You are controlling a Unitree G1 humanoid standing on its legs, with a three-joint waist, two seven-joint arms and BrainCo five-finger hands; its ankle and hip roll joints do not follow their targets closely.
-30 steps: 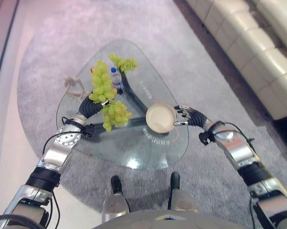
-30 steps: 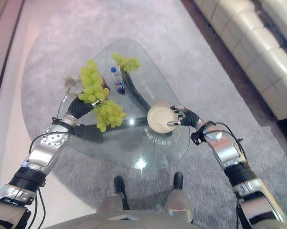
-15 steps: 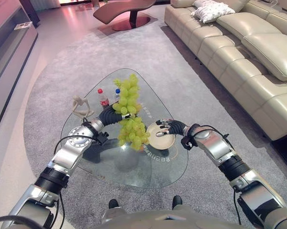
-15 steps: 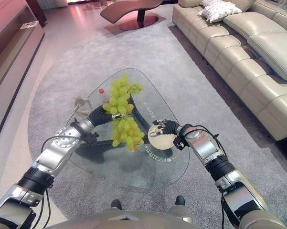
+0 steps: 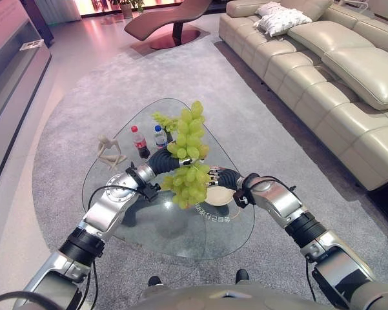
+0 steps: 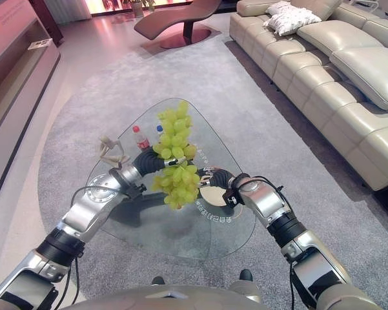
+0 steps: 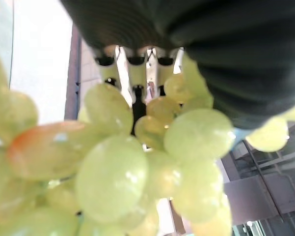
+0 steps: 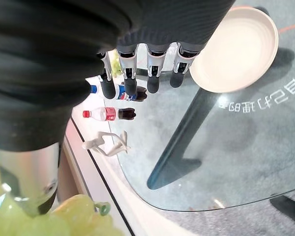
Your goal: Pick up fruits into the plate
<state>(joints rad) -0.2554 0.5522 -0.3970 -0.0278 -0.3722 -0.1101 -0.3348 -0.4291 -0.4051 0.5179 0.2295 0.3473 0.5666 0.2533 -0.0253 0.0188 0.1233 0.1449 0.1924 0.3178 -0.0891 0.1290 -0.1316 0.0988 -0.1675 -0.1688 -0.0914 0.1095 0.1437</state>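
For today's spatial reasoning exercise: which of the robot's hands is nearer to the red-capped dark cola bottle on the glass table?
Left. The left hand, curled round the green grape bunch, hangs well above the level of the cola bottle. The right hand is farther off, over the cream round plate.

The near half of the rounded glass table (image 5: 161,232) lies open, while two small plastic bottles (image 5: 148,139), a pale figurine (image 5: 110,152) and a second bunch of green grapes (image 5: 164,121) crowd its far left.
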